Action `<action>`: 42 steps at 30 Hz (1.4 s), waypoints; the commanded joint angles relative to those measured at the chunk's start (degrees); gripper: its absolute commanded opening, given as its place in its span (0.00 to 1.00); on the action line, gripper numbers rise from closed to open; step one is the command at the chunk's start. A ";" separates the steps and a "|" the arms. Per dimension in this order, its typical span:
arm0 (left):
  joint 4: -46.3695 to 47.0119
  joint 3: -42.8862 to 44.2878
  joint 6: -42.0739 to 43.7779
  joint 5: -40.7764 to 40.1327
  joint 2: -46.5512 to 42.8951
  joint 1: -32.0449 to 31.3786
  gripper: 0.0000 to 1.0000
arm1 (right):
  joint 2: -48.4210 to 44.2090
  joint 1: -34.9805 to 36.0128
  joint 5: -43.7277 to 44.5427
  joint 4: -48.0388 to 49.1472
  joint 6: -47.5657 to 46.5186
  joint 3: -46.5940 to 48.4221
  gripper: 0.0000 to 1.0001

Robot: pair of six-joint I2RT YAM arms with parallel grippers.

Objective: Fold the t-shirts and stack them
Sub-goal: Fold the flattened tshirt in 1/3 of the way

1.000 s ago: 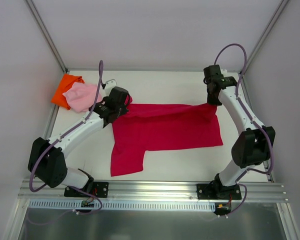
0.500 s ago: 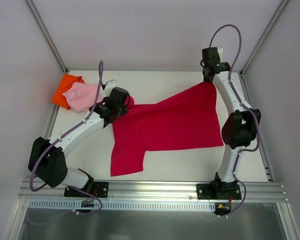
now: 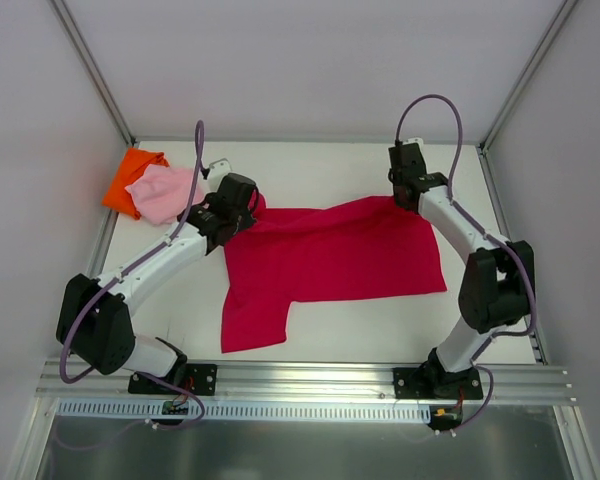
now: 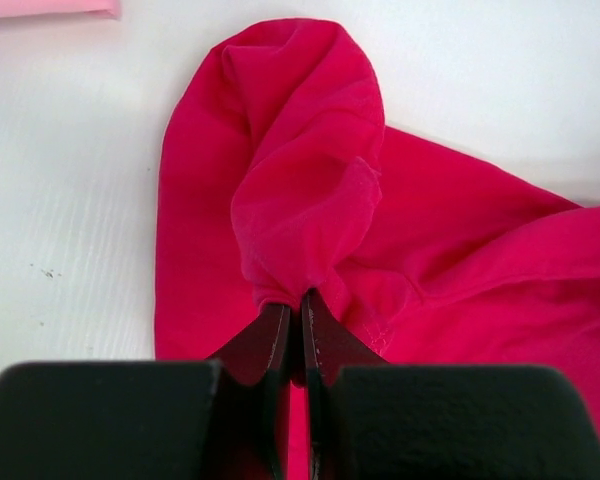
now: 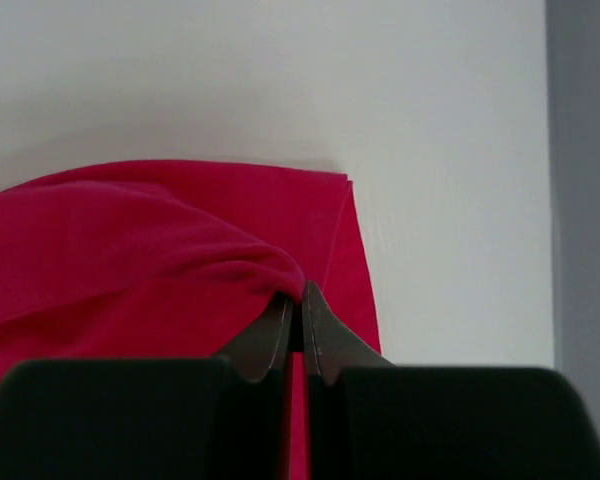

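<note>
A large crimson t-shirt [image 3: 330,262] lies spread across the middle of the table, one part hanging toward the front left. My left gripper [image 3: 252,205] is shut on a bunched fold at its far left corner [image 4: 300,200]. My right gripper [image 3: 396,200] is shut on its far right edge and holds that edge raised, with the cloth [image 5: 160,250] draping left. A light pink t-shirt [image 3: 165,192] lies as a folded bundle on a bright orange t-shirt [image 3: 130,176] at the far left.
The table [image 3: 310,170] is white, with grey walls behind and on both sides. A metal rail [image 3: 300,385] runs along the near edge by the arm bases.
My right gripper lifted the shirt's right edge up toward the back, then came down and leftward with it, still holding the edge raised. My left gripper stayed still.
</note>
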 commanded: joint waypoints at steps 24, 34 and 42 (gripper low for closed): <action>-8.07 -2.32 -9.32 6.57 3.98 0.51 0.00 | -2.33 -0.29 -0.37 -31.38 3.99 17.10 0.01; -8.60 -1.35 -8.97 7.89 5.21 0.42 0.00 | -4.78 -0.29 -4.76 -30.60 4.34 15.61 0.64; -9.04 0.15 -9.06 8.68 6.70 0.42 0.00 | -3.11 -0.38 -9.51 -33.32 4.43 15.70 0.65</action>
